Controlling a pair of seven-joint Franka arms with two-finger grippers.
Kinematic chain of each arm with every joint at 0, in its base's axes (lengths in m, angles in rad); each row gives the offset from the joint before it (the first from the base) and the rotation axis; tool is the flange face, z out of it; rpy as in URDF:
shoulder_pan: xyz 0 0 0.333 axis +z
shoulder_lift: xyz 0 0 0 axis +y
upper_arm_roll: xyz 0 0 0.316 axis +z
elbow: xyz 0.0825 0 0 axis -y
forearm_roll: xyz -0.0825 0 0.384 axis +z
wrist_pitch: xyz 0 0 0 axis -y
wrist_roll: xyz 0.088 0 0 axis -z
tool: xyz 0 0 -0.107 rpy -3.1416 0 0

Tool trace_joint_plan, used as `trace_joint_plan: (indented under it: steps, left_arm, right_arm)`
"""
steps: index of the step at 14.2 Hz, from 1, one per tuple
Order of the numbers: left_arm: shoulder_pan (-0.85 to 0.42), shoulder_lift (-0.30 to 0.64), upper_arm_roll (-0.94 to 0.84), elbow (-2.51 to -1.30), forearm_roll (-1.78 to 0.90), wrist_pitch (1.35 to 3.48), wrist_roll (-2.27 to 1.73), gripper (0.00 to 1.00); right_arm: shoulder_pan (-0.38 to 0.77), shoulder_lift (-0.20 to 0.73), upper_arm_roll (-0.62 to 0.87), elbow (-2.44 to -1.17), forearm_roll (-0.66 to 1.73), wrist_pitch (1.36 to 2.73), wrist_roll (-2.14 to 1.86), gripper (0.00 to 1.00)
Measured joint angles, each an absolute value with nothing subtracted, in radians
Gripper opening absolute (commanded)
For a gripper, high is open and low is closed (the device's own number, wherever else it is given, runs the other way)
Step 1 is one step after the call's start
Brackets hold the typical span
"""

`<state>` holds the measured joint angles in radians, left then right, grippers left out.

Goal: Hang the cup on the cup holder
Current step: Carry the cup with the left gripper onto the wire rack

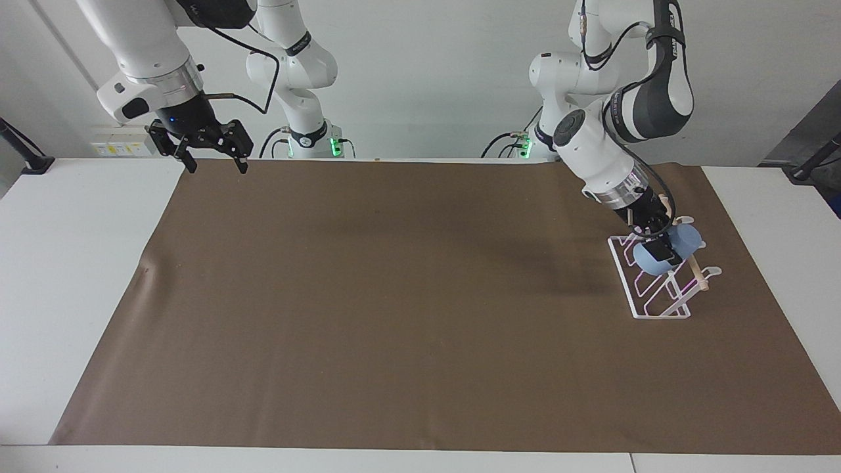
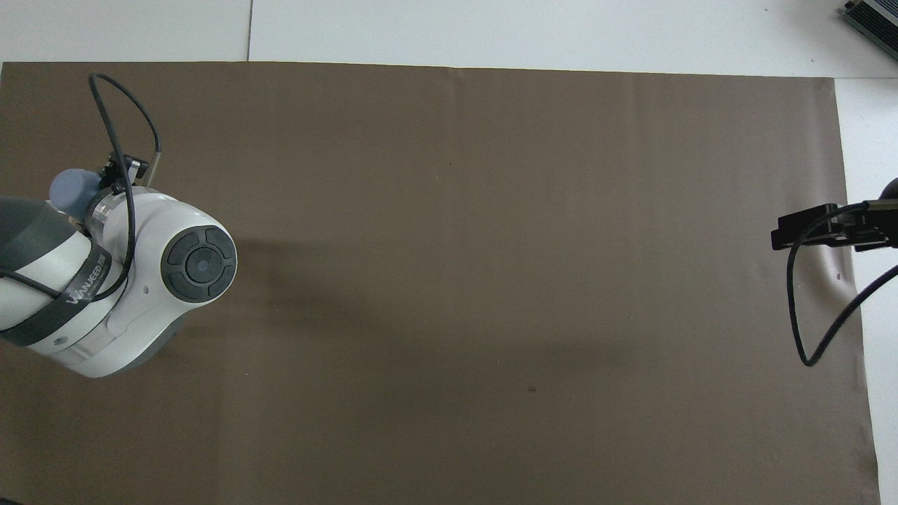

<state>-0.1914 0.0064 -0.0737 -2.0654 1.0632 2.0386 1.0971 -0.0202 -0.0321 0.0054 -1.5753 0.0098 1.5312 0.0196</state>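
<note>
Left gripper (image 1: 659,244), clenched on the cup (image 1: 657,257), over the rack (image 1: 659,295). Right gripper (image 1: 211,156) waits, jaws released, at the mat's (image 1: 394,315) ten-o'clock corner in the facing view.

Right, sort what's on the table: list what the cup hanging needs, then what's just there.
Needed:
- light-blue plastic cup, held over the rack
- white wire cup holder with wooden rod
- left gripper, shut on the cup

Just there:
- brown mat
- right gripper, waiting open over the mat's edge
</note>
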Motion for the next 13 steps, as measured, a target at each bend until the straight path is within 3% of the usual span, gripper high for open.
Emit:
trace_joint_plan:
  steps: [7, 13]
  left_arm:
    - [-0.072, 0.011, -0.070, -2.079, 1.106, 2.215, 1.099, 0.00]
    - [-0.070, 0.015, -0.079, -2.096, 1.109, 2.225, 1.097, 0.00]
  right_arm:
    - [-0.021, -0.032, 0.005, -1.578, 0.010, 1.531, 0.020, 1.00]
    - [-0.021, -0.033, 0.005, -1.580, 0.010, 1.531, 0.020, 1.00]
